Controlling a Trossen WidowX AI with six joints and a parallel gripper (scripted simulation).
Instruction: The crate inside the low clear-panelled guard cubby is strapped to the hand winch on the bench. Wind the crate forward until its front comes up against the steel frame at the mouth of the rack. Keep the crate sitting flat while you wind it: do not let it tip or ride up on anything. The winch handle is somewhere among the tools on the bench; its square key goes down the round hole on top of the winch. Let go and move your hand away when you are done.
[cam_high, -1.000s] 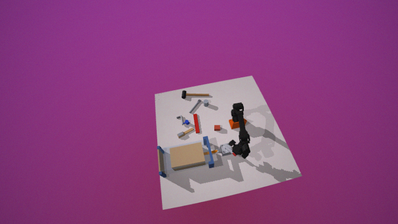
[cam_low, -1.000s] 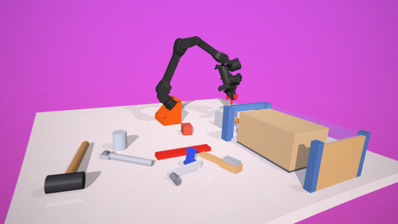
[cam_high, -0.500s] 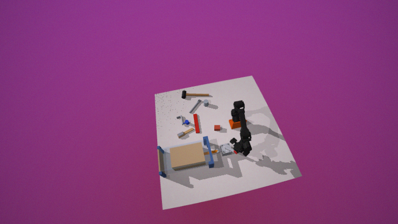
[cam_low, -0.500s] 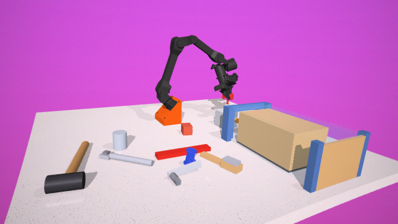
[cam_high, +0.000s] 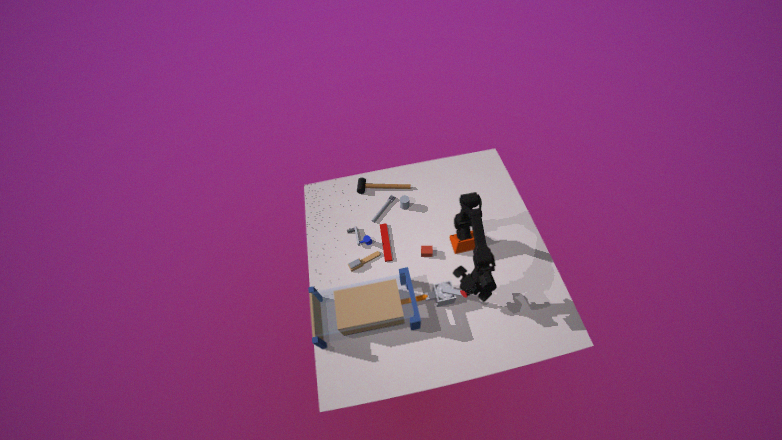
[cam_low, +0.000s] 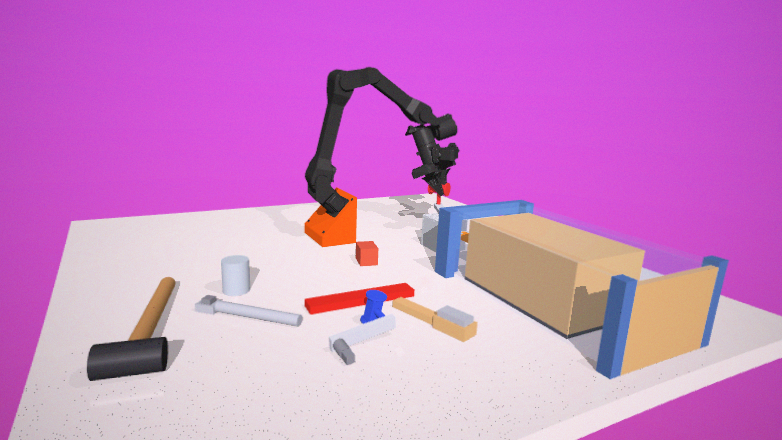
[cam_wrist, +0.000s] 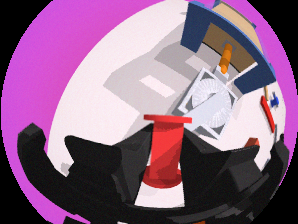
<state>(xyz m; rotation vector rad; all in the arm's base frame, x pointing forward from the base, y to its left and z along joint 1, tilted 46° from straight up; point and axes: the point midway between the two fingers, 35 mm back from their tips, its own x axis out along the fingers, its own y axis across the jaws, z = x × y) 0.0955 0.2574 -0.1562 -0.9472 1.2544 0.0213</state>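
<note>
My gripper (cam_high: 463, 293) (cam_low: 439, 189) (cam_wrist: 165, 128) is shut on the red grip of the winch handle. The handle's grey arm (cam_high: 452, 291) (cam_wrist: 206, 109) reaches from the top of the grey winch (cam_high: 444, 286) (cam_low: 433, 232) (cam_wrist: 218, 93) to that grip. The key and its hole are hidden under the arm. An orange strap (cam_high: 421, 297) (cam_low: 464, 236) (cam_wrist: 226, 59) links winch and crate. The tan crate (cam_high: 367, 305) (cam_low: 519, 270) looks flat inside the cubby. Its front is close behind the blue steel frame (cam_high: 411, 298) (cam_low: 447, 243) (cam_wrist: 192, 33), with a small gap showing in the top view.
A red block (cam_high: 426, 251) (cam_low: 366, 253) lies near the orange arm base (cam_low: 336, 229). A red bar (cam_high: 386, 242), a blue-knobbed crank (cam_low: 363, 331), a brush (cam_low: 456, 322), a wrench (cam_low: 254, 312), a grey cylinder (cam_low: 235, 275) and a mallet (cam_low: 128, 358) lie farther off.
</note>
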